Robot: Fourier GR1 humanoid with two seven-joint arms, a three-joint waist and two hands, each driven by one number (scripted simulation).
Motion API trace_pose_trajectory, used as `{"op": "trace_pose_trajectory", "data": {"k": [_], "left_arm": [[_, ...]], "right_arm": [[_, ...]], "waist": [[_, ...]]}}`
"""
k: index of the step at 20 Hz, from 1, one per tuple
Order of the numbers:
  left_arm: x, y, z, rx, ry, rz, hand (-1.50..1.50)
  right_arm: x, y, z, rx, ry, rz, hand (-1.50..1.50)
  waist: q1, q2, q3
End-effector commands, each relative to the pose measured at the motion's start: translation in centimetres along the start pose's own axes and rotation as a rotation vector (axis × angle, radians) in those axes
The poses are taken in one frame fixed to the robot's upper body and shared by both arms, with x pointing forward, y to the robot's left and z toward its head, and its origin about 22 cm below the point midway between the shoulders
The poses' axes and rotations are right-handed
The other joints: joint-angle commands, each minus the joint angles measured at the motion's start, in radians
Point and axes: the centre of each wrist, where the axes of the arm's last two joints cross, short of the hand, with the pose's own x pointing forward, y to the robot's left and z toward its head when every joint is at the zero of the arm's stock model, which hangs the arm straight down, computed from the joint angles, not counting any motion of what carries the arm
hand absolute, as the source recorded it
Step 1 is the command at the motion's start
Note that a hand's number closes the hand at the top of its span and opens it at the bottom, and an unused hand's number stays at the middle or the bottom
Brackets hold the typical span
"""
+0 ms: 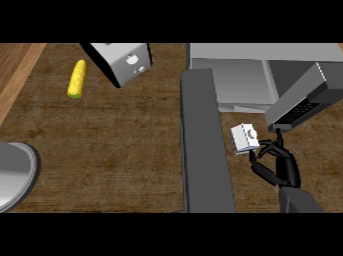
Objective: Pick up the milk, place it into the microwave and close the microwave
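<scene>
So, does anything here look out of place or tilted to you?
Mostly no. The milk is tilted, but only because the right hand holds it in front of the open microwave. The corn lies alone on the counter, and the toaster sits at an angle. No spill or damage shows.

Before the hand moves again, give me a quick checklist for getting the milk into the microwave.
1. Milk in hand: ok, the right hand has its fingers curled round it.
2. Microwave door open: ok, it swings out toward the viewer.
3. Microwave cavity free: cannot tell, only partly visible.
4. Milk inside the cavity: not ok, it sits in front of the opening.
5. Left hand ready for the door: cannot tell, it is out of view.
</scene>
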Motion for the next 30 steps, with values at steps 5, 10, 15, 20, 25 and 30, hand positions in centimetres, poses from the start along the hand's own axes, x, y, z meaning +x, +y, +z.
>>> {"op": "trace_pose_trajectory", "data": {"k": [5, 10, 15, 20, 25, 30], "left_arm": [[1.1, -1.3, -0.2, -0.043, -0.052, 0.006, -1.50], [1.3, -0.5, 0.9, -0.016, -0.056, 0.015, -1.50], [0.5, -0.3, 0.9, -0.022, -0.023, 0.013, -1.50], [1.7, -0.6, 0.2, -0.021, -0.020, 0.026, -1.50], [0.2, 0.8, 0.3, -0.001, -0.037, 0.002, -1.50], [0.7, -1.1, 0.4, -0.029, -0.020, 0.013, -1.50]], "right_arm": [[1.1, 2.3, -2.4, 0.112, -0.128, -0.095, 1.50], [0.4, 3.1, -0.8, 0.154, -0.137, -0.113, 1.50], [1.9, 1.5, -3.9, 0.179, -0.151, -0.056, 1.50], [4.6, 3.9, -8.0, 0.162, -0.192, -0.024, 1.50], [7.7, 4.2, -12.2, 0.158, -0.202, -0.009, 1.50], [8.2, 3.4, -13.0, 0.156, -0.174, 0.065, 1.50]], "waist": [[0.016, 0.001, 0.006], [0.011, -0.002, 0.005], [0.004, -0.003, 0.004], [0.004, -0.003, 0.004], [0.008, -0.001, 0.003], [0.028, 0.008, 0.005]]}}
